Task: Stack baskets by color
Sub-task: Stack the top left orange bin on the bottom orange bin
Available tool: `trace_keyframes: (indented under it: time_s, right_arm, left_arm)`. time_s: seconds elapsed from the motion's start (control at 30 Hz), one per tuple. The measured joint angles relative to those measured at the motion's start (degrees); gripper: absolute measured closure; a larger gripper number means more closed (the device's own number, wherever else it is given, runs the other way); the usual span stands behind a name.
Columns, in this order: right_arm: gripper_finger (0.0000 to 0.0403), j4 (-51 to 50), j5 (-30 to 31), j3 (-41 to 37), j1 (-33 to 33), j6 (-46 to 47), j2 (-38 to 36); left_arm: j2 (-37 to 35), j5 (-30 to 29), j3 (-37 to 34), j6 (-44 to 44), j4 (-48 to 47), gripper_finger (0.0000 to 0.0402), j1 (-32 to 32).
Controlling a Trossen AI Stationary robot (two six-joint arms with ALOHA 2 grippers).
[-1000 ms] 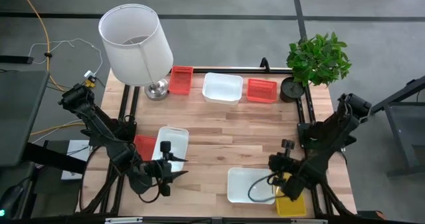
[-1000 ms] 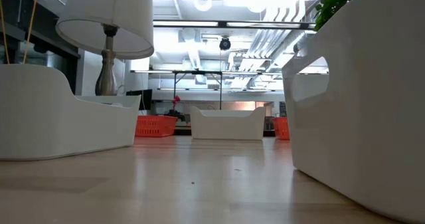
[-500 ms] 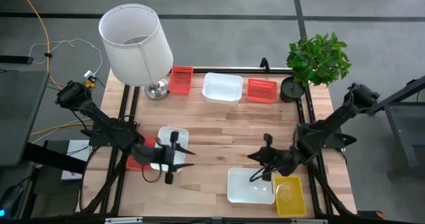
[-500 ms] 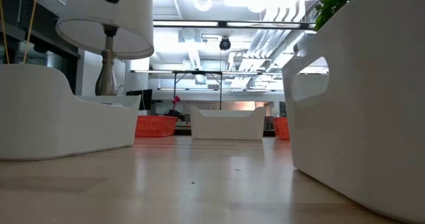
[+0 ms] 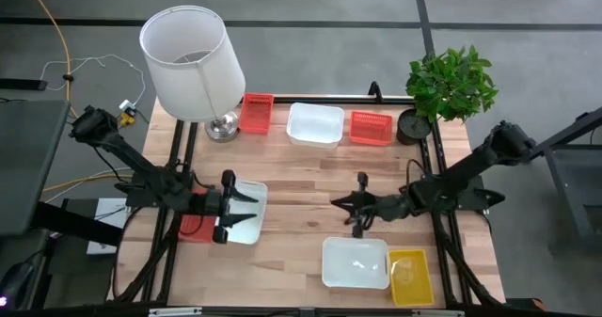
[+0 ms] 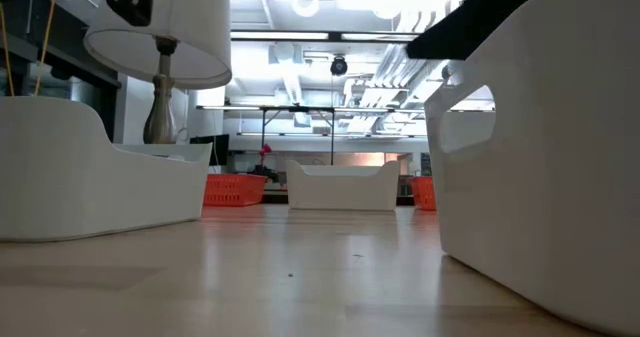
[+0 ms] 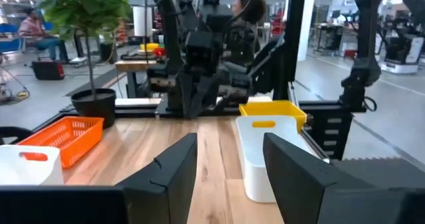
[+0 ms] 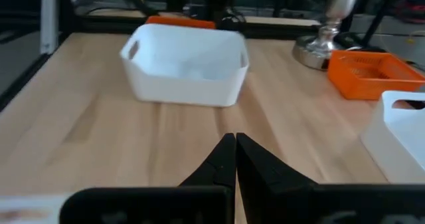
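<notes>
Left gripper (image 5: 229, 207) spread over white basket (image 5: 246, 214) at 9 o'clock edge; right gripper (image 5: 346, 204) pressed together over bare centre boards.

A: What stands along the table's (image 5: 310, 181) far edge?

B: From the left — the lamp (image 5: 194, 65), a meshed basket (image 5: 256, 113) just beside its base, a smooth basket (image 5: 315, 125) in the middle, another meshed basket (image 5: 371, 127), then the potted plant (image 5: 451, 87) at the right corner.

A: And the near side?

B: On the left, a smooth basket (image 5: 246, 213) with a meshed one (image 5: 197, 215) against its left side. On the right, a smooth basket (image 5: 355, 262) with another smooth one (image 5: 411, 276) touching its right side.
</notes>
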Motion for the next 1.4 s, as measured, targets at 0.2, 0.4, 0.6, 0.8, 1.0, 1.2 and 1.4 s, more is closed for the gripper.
trace_keyframes:
  time_s: [0.2, 0.4, 0.6, 0.8, 1.0, 1.2, 1.4]
  right_arm:
    - [0.0403, 7.07, -5.13, 0.00, -3.99, -3.49, 4.40]
    - [0.0403, 14.13, -6.91, 0.00, -6.77, -6.45, 6.61]
    - [0.0403, 14.70, -7.46, 0.00, -8.38, -6.46, 6.70]
    - [0.0403, 14.73, -7.64, 0.00, -8.44, -1.52, 6.70]
    - [0.0403, 14.73, -6.45, 0.00, -8.98, -1.51, 6.70]
    - [0.0403, 14.73, -5.70, 0.00, -9.18, -2.20, 6.70]
    - [0.0403, 14.73, -6.33, 0.00, -9.18, -2.20, 6.70]
  left_arm:
    - [-0.30, -2.57, 0.00, 0.71, 0.02, 0.0241, 0.00]
    - [-0.28, -2.52, 0.00, 1.90, -0.11, 0.0241, 0.13]
    - [-0.25, -2.51, 0.00, 0.41, -0.19, 0.0241, 0.11]
    - [-0.23, -2.30, 0.00, -0.24, -0.20, 0.0241, 0.11]
    - [-0.23, -2.30, 0.00, -0.07, -0.20, 0.0241, 0.11]
    - [-0.23, -2.33, 0.00, -0.29, -0.20, 0.0241, 0.11]
    - [2.46, -11.23, 2.19, -5.46, -4.18, 0.0241, 0.13]
